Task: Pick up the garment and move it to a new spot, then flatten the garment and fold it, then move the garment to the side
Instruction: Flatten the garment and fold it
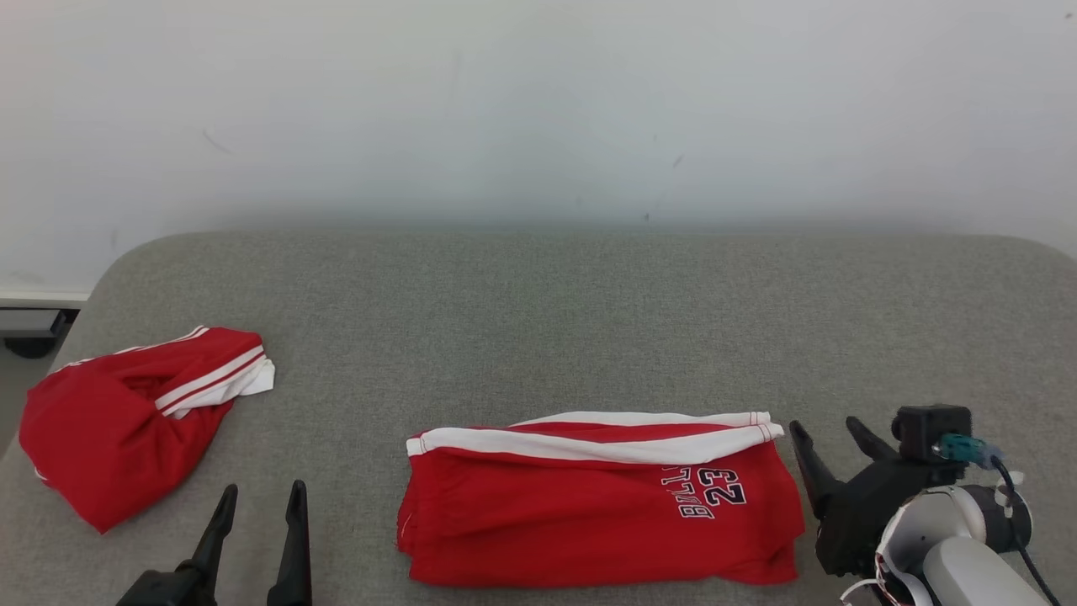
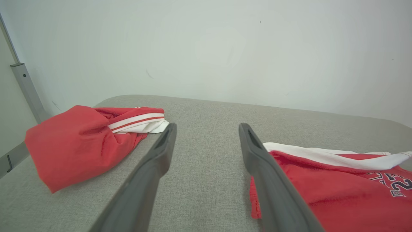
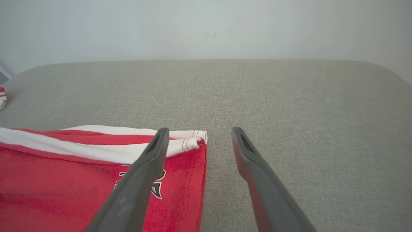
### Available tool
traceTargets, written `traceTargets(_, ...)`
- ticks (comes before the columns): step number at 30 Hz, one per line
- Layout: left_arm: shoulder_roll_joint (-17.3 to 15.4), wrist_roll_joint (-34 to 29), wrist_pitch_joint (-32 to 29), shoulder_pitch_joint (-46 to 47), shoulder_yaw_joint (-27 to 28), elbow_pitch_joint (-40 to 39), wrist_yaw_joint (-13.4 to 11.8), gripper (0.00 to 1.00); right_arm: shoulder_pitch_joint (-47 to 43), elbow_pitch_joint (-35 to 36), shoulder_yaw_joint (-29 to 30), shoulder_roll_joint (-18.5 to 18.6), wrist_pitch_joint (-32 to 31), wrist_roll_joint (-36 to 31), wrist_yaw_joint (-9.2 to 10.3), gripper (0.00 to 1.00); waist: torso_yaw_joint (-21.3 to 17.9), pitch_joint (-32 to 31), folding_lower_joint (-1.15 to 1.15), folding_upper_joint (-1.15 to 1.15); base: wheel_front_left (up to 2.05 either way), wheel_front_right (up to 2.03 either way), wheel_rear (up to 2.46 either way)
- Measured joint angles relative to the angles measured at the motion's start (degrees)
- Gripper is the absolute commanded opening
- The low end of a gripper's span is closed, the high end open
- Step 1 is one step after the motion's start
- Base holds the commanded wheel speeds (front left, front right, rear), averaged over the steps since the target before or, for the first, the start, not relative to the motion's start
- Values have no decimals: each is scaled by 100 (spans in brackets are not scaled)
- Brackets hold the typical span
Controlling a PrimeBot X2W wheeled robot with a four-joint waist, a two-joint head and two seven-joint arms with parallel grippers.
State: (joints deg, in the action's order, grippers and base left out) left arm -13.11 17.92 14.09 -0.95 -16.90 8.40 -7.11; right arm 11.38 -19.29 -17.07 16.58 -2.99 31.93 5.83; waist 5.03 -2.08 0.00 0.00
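Where the grey padded table [image 1: 538, 320] met the left edge of the head view, a crumpled garment [image 1: 126, 421], red with white stripes, lay in a heap, its inner folds tucked out of sight. Just right of it, the left gripper [image 1: 262, 488] rose from the bottom edge, its body cut off there. Its two dark fingers stood apart, released and holding nothing, over bare table between the two garments.

At the middle front lay the folded garment [image 1: 589, 513], a flat red rectangle with a white band along its far edge and its near edge close to the bottom of the frame. Near its right end, dark letters turned sideways read "BULL" beside the number "23"; whatever followed the letters was lost under the white band. In the left wrist view that print was cut off by the right edge.

Just beside the garment's right end stood the right gripper [image 1: 824, 425], fingers spread and empty; whether it touched the cloth could not be told. Its pale forearm [image 1: 968, 564] was cut off at the lower right corner.
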Motion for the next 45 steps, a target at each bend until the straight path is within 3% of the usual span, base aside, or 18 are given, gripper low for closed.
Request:
traceTargets(10,99,-188,-165,-5,86,-200,0,100,828,-1100,-422,30,-1495,179,-253,100,123,97,0,0,0,0,0)
traceTargets(24,141,-231,-403,6,87,-364,0,100,1145,-2000,-648,-281,-2430,383,-492,100,274,246,0,1,0,0,0)
traceTargets(25,141,-231,-410,6,87,-365,0,100,1170,-2022,-668,-304,-2441,383,-508,87,277,249,0,0,0,0,0)
traceTargets(26,141,-231,-433,6,89,-366,0,100,1181,-2060,-673,-331,-2476,383,-530,52,278,250,0,0,0,0,0)
traceTargets(28,142,-237,-452,6,89,-369,0,100,1215,-2149,-680,-345,-2479,383,-552,4,279,249,0,0,0,0,0)
traceTargets(29,142,-238,-456,6,89,-369,0,100,1255,-2184,-691,-343,-2484,383,-588,0,278,247,0,0,0,0,0)
traceTargets(39,153,-238,-557,3,107,-381,0,100,1391,-2428,-628,-308,-2431,389,-737,0,208,208,0,0,0,0,0)
traceTargets(45,181,-223,-593,-18,148,-422,0,100,1557,-2509,-470,172,-2315,424,-817,0,133,194,0,0,0,0,0)
